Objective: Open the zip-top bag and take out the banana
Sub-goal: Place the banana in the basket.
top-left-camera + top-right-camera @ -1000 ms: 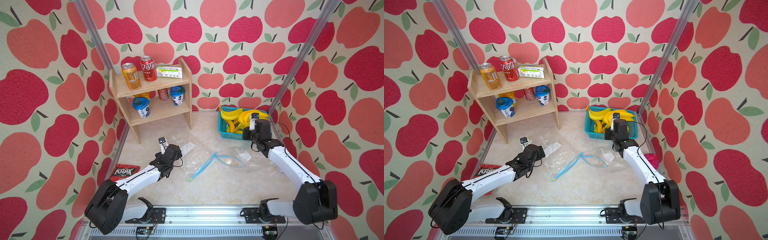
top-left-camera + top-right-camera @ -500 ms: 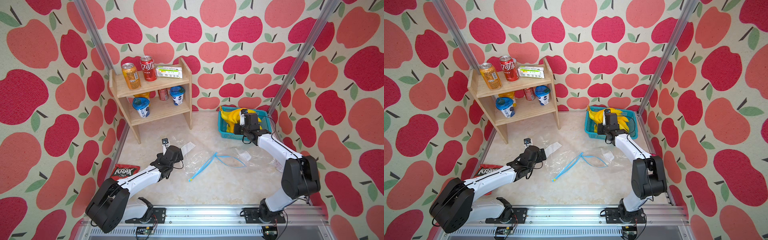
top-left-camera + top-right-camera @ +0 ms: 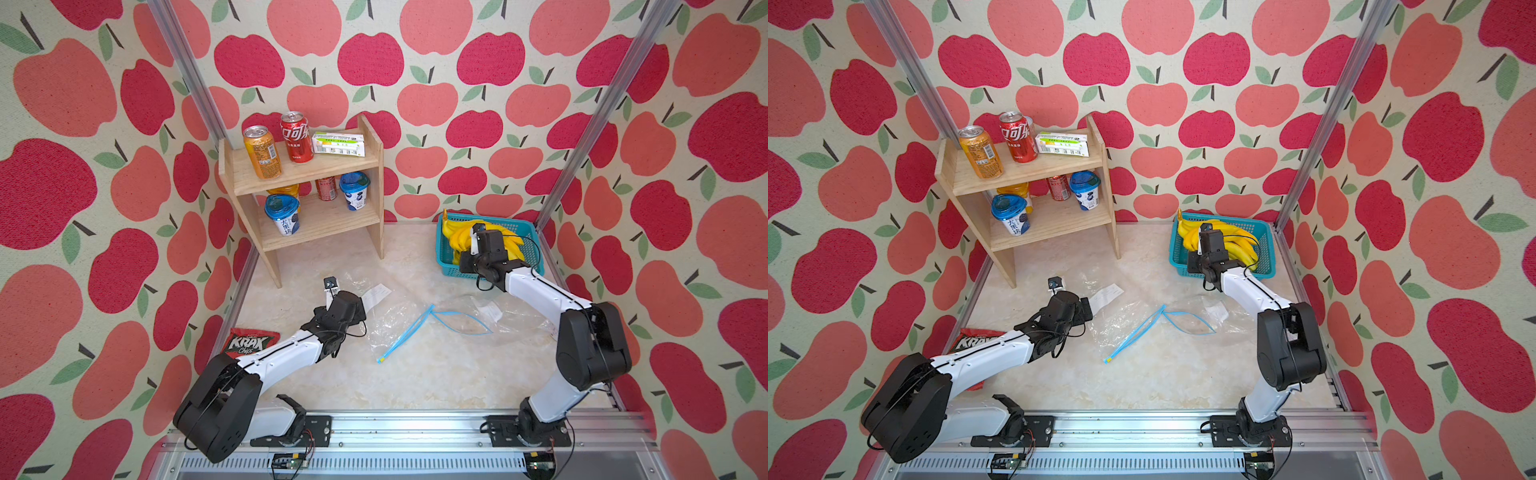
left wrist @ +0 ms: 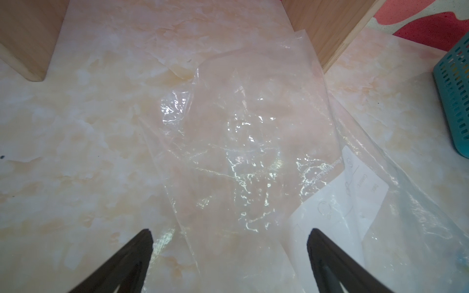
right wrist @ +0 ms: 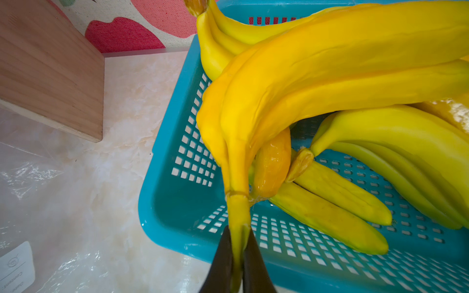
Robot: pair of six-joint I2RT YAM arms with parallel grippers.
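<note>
we read "krax chips" on a red packet (image 3: pixel 249 343) at the left edge of the tabletop (image 3: pixel 415 374), and on the wooden shelf (image 3: pixel 374 166) in the far left corner the top board holds two cans (image 3: pixel 296 137), one in chinese script, with two blue-lidded cups (image 3: pixel 282 216) below. the tabletop is pale marble print, inside apple-patterned walls (image 3: pixel 498 62). our right gripper (image 5: pixel 238 229) pinches the stem of the banana (image 5: pixel 330 76) bunch over the teal basket (image 5: pixel 165 208) in the far right corner, while the left gripper (image 4: pixel 230 230) gapes wide and empty above the clear zip-top bag (image 4: pixel 241 126) lying mid-tabletop.

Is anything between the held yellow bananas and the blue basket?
The right gripper pinches the yellow banana bunch by its stem over the teal plastic basket. Only other bananas lying inside sit beneath.
</note>
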